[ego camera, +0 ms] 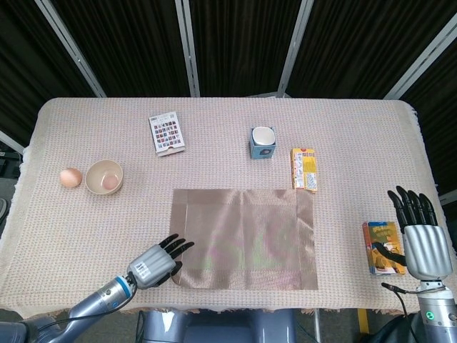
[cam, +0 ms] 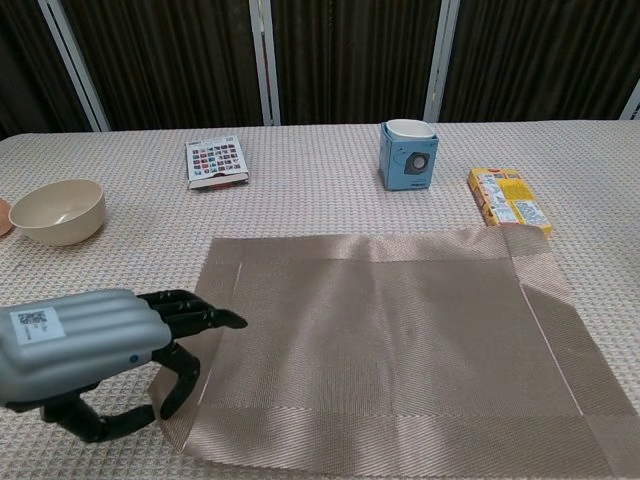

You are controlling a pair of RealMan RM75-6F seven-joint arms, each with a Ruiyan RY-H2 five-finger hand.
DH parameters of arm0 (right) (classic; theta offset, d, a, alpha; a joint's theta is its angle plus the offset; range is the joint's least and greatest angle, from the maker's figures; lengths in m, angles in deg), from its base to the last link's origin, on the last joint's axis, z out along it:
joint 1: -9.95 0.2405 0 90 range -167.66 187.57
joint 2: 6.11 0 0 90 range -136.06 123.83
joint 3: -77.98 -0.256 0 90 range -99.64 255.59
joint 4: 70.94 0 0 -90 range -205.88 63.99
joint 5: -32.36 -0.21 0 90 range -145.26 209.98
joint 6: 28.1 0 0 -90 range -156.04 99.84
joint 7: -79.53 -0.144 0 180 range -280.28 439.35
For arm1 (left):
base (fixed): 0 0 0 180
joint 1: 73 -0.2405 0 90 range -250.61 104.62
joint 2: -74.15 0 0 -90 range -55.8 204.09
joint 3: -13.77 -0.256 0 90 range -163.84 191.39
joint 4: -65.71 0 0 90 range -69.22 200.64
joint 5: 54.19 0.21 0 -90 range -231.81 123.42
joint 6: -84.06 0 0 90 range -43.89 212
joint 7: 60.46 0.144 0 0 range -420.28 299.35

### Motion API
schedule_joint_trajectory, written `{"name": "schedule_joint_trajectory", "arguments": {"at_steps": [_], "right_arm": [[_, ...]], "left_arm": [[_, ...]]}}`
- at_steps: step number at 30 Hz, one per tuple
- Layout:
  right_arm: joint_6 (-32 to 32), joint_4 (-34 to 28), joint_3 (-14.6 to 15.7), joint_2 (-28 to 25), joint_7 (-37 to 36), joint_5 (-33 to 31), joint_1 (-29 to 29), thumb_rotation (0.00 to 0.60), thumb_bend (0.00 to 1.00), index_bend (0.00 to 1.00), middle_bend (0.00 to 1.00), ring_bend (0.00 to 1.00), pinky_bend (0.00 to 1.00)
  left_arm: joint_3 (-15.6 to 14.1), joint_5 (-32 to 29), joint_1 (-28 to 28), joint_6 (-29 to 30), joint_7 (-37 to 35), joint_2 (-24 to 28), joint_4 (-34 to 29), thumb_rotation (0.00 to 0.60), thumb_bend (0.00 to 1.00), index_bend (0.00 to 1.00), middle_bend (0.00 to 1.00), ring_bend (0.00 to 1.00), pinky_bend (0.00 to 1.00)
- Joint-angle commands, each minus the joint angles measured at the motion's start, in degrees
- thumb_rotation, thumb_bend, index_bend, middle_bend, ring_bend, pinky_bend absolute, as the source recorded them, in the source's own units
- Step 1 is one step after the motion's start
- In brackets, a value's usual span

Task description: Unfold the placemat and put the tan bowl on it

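Observation:
The brown woven placemat lies unfolded and square to the table's front edge. My left hand is at its near left corner, fingers over the edge and thumb under it, pinching the mat. The tan bowl stands upright on the cloth at the far left, well apart from the mat. My right hand hovers by the table's front right, fingers straight and apart, holding nothing; the chest view does not show it.
An egg lies left of the bowl. A printed card, a blue mug and a yellow box sit behind the mat; its far right corner curls by the box. A colourful packet lies right.

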Motion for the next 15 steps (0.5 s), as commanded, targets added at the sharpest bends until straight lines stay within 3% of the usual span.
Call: {"name": "schedule_joint_trajectory", "arguments": {"at_steps": [1,15], "right_arm": [[-0.09,-0.04,-0.01,-0.03,-0.06,-0.03,-0.01,0.6,0.0,0.0,0.0,0.0,0.0],[0.09,-0.26,-0.07,-0.12,0.04,0.52,-0.17,0.6,0.0,0.0,0.0,0.0,0.0]], "left_arm": [[-0.97,-0.31,-1.03,0.27,1.21,1.05,-1.39,0.6,0.48,0.65,0.0,0.0,0.0],[-2.25,0.31,-3.44,1.5,3.88,2.37,-2.79,0.6,0.48,0.65,0.0,0.0,0.0]]}}
